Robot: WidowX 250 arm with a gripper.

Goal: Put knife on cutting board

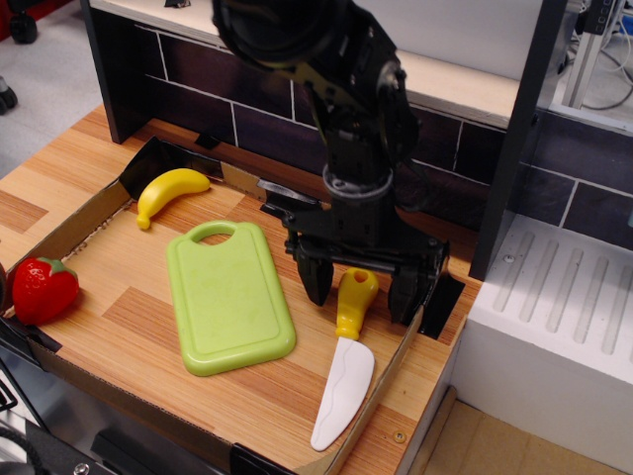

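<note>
Wooden worktop (138,327): the claw (359,284) straddles the knife (344,358) handle, spread wide, gripping nothing. Knife lies right of the cutting board (227,297). Reaching step; next, lower and close.

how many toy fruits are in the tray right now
2. A yellow banana lies at the back left of the tray, behind the cutting board. A red strawberry sits at the tray's left edge. The arm could be hiding something behind it.

wooden table (59,168) — cardboard tray (59,233), white block (554,327)
</note>
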